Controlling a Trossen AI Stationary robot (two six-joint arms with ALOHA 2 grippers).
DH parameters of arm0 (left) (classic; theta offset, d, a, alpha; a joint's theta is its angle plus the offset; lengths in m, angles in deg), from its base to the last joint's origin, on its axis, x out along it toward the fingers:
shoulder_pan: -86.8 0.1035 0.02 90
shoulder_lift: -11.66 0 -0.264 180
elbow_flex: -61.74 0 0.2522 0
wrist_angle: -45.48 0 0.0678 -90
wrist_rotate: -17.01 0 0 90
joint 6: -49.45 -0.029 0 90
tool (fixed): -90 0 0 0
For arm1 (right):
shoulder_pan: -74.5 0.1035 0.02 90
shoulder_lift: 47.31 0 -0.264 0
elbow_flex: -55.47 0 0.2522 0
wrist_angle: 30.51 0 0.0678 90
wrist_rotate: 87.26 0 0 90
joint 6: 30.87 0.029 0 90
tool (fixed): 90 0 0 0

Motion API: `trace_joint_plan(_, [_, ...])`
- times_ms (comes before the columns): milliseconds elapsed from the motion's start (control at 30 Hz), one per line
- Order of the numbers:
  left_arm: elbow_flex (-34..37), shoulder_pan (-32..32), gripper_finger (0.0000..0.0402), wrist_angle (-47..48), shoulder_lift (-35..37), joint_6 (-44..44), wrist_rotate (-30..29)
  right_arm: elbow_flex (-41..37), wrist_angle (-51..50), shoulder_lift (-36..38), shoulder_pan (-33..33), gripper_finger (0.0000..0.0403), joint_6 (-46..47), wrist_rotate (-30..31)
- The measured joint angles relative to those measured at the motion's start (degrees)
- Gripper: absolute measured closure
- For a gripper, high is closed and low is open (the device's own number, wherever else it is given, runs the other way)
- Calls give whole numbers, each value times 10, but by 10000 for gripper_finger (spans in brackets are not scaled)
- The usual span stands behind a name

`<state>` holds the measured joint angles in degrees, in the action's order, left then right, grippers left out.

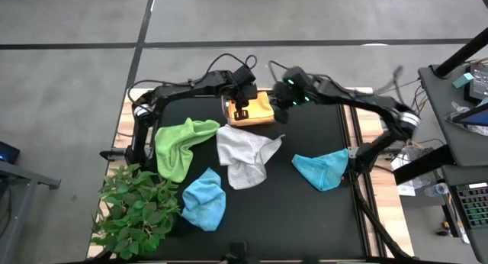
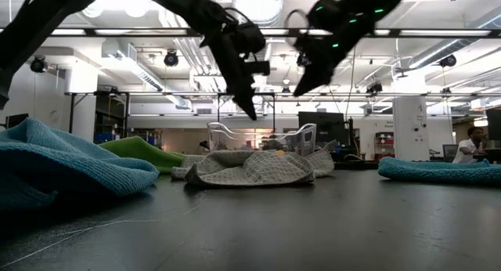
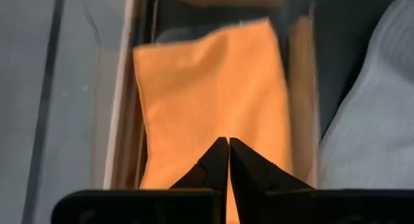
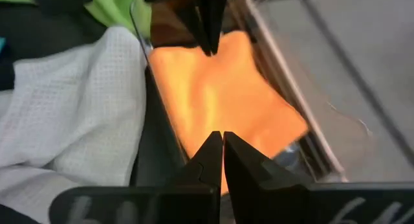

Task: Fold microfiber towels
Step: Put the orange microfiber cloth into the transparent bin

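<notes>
I see the orange towel (image 1: 255, 109) lying flat and folded in the clear bin (image 1: 226, 110) at the far edge of the table (image 1: 305, 210), a smooth fine-ribbed rectangle, long axis running left to right. Both arms hang above it. Left gripper (image 1: 244, 109): jaws closed, empty, tips over the towel. Right gripper (image 1: 280, 111): jaws closed, empty, over the right side of the bin. On the black mat nearer me the other cloths lie crumpled: green towel (image 1: 180, 144) at left, drawn out near-to-far; white towel (image 1: 242, 156) at centre, waffle-textured; light blue towel (image 1: 204, 201) bunched nearest; teal towel (image 1: 322, 169) at right, roughly triangular. A leafy plant (image 1: 133, 210) sits at the near left corner.
</notes>
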<state>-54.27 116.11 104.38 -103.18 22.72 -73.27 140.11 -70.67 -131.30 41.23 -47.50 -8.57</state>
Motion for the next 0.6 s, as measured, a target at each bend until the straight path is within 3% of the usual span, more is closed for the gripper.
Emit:
trace_joint_plan(133, [23, 18, 402, -13, 0, -20, 23, 138, -104, -119, -33, 394, -46, -67])
trace_joint_plan(333, [61, 39, 402, -20, 0, -27, 73, 294, -205, -264, -72, 394, -77, -71])
trace_joint_plan(600, [110, 42, 402, -87, -1, -37, 77, 436, -274, -396, -80, 394, -81, -57])
